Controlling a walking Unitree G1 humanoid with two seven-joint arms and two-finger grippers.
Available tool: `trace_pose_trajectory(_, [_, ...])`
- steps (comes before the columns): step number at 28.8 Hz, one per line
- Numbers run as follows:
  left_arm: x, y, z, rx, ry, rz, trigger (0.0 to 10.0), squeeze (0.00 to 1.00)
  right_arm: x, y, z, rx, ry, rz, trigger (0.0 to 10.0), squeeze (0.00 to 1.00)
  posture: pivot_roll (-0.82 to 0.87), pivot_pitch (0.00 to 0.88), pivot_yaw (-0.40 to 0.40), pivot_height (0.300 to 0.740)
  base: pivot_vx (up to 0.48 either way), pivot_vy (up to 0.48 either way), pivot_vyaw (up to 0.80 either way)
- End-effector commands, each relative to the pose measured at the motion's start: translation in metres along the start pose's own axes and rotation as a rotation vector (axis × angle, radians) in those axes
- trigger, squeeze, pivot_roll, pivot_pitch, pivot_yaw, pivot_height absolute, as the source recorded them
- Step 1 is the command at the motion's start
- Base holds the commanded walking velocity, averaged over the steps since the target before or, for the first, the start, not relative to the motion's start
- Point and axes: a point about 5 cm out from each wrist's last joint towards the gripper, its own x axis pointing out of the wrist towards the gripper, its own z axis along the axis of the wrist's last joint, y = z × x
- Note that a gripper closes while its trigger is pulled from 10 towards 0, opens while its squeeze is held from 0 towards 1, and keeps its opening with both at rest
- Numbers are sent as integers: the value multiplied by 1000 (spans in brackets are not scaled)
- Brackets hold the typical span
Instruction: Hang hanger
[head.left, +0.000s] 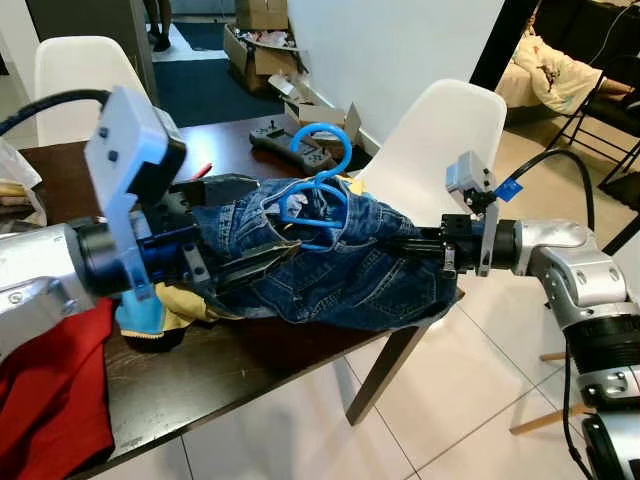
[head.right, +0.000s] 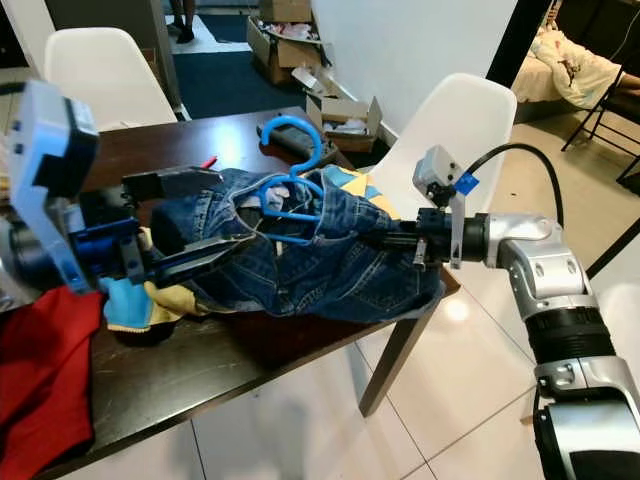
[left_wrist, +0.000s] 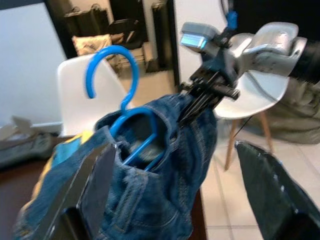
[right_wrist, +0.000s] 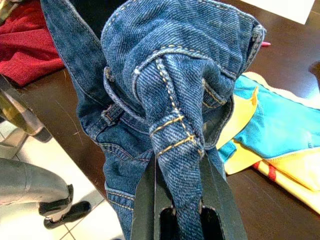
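Right gripper (head.left: 415, 243): your fingers pinch the jeans (head.left: 350, 265) at the table's (head.left: 250, 355) right edge; left gripper (head.left: 235, 235) spread wide around denim holding the blue hanger (head.left: 320, 190).

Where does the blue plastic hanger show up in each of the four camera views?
Left eye view: blue plastic hanger at upper centre, hook rising from the blue denim jeans.
Right eye view: upper centre, left of the white chair.
Left wrist view: upper left, hook up, its lower part tucked inside the denim.
Right wrist view: I can't make it out; bunched denim is pinched between the right gripper's fingers.
Shared landmark: the jeans.
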Motion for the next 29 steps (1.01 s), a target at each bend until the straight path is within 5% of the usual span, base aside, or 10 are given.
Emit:
trace_pose_trajectory(1, [-7,2,3,32,31,5,10000,1000,-7,-1,7,-15,-40,-4,0,0,142,64,-108,740,0,0,0])
trace_pose_trajectory(4, [-33,20,3,83,135,79,10000,1000,-16,2,13,-26,-69,36,0,0,141,60,-104,740,0,0,0])
trace_pose_trajectory(6, [-33,20,3,83,135,79,10000,1000,-16,2,13,-26,-69,36,0,0,141,60,-104,740,0,0,0])
trace_pose_trajectory(7, [-42,30,3,99,150,136,10000,0,-21,0,16,-23,-89,25,0,0,141,60,-102,740,0,0,0])
trace_pose_trajectory(13, [-39,43,-3,44,29,273,10000,0,-29,-11,21,33,-211,-120,0,0,124,60,-94,740,0,0,0])
trace_pose_trajectory(18, [13,19,-39,-269,-254,372,10000,0,-44,-30,19,228,-478,-487,0,0,103,63,-91,740,0,0,0])
trace_pose_trajectory(29, [36,10,-84,-422,-242,608,10000,0,-46,-11,-5,244,-467,-700,0,0,69,79,-72,740,0,0,-640])
